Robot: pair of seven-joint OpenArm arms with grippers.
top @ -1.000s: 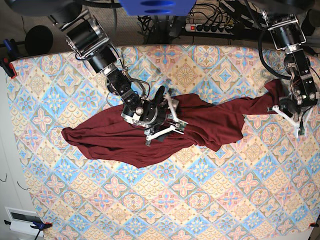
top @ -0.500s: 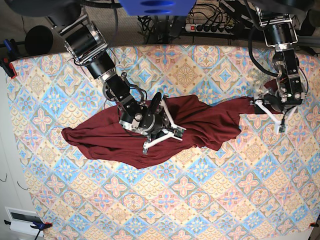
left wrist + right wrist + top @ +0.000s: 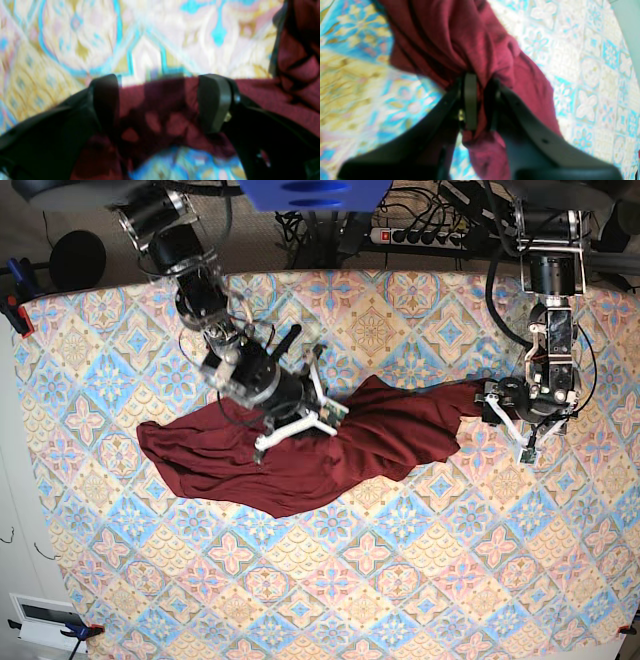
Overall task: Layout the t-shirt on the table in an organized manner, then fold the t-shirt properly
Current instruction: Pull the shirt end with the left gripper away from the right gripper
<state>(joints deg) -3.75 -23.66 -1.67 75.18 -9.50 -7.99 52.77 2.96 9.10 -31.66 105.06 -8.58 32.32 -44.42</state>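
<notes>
1. The right gripper (image 3: 480, 110) is clamped on a bunched fold of the t-shirt (image 3: 300, 450); a second ago its jaws stood spread over the cloth. Gathered fabric rises ahead of its fingertips and a loose tail hangs under them.
2. The left gripper (image 3: 162, 102) has let go: its jaws stand wide apart, with a flat strip of maroon sleeve lying between them and nothing pinched. A second ago it was closed on that sleeve end.
3. Since then the right arm has lifted, and the shirt's middle has drawn up with it into a peak at the gripper. The sleeve reaching to the left gripper is now shorter.
4. My reading: hold has passed from sleeve to body, so the layout is being restarted from the middle. Folding is well off; the shirt is still a crumpled band.
5. Beyond both grippers, toward the near edge, the table is bare patterned cloth, giving room to drag and spread. The far edge lies near the right arm.
</notes>
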